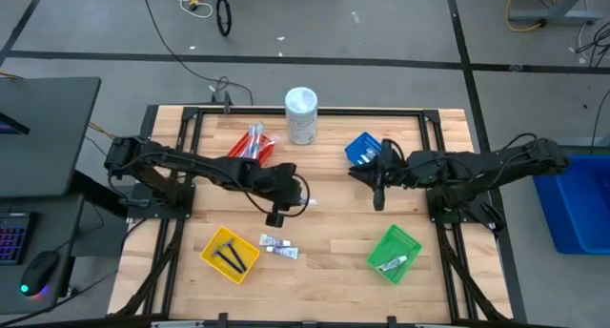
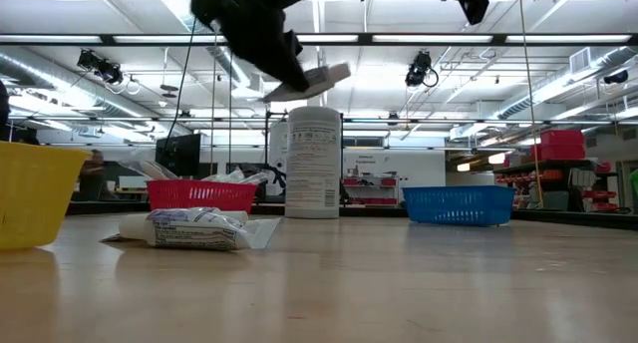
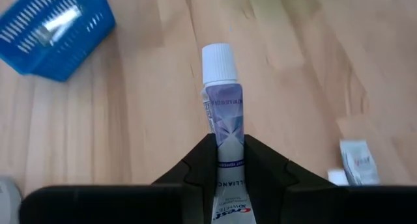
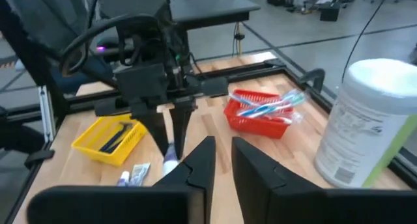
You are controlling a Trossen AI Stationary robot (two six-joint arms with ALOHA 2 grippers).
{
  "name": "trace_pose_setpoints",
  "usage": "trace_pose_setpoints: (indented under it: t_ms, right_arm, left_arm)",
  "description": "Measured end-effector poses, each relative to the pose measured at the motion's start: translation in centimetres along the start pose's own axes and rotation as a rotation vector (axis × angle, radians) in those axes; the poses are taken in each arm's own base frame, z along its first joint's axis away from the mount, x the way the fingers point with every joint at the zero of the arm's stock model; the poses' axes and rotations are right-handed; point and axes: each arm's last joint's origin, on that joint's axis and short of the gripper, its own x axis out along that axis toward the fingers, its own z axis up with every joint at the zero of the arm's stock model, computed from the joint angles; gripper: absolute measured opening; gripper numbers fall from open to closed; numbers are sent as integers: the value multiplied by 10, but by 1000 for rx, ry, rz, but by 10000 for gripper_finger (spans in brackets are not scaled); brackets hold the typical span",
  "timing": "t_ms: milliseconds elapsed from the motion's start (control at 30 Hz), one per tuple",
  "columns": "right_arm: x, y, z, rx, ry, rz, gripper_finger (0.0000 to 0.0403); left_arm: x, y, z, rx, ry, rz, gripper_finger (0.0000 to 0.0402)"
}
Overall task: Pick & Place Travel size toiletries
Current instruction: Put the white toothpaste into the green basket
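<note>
Left gripper [image 1: 307, 203] hung above mid-table, fingers [image 3: 195, 168] clamped on a small white tube [image 3: 223, 113], which was off the wood. The tube's long axis ran straight out along the fingers, capped end leading, printed body pinched between them. In the low view it sat tilted, the free end higher.

Right gripper [image 1: 378, 196] hovered near the blue basket [image 1: 363, 149], at the table's right-centre. Its fingers [image 4: 199, 162] stood slightly parted with a narrow gap and nothing between them.

Open wood lay between the two grippers and forward toward the near edge. The tall white container [image 1: 301, 115] stood at the far edge, the red basket [image 1: 252, 146] holding slim sticks beside it. The yellow basket [image 1: 229, 254] with thin black pieces sat front-left, the green basket [image 1: 394, 253] front-right with one small item inside. Loose packets [image 1: 278, 246] lay flat on the wood just beside the yellow basket, well clear of the held tube. The table frame [image 1: 315, 111] bounded the wood at the far side.
</note>
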Motion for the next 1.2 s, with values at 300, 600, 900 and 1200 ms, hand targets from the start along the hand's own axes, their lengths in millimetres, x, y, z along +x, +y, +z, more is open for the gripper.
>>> trace_pose_setpoints:
  t_ms: [300, 600, 900, 1200]
  right_arm:
    - [-9, -11, 2, 9, 8, -36, 117]
    - [-4, -9, -1, 12, 41, 21, 186]
    - [19, 2, -10, 0, 89, 90, 209]
    - [35, 22, -15, -85, 61, 179, 204]
  left_arm:
    - [-2, 10, 15, -25, -183, -32, 75]
    - [-7, 11, 29, -20, -316, -73, 75]
    - [-8, 12, 32, -42, -357, -68, 74]
    - [-8, 17, 32, -79, -356, -46, 74]
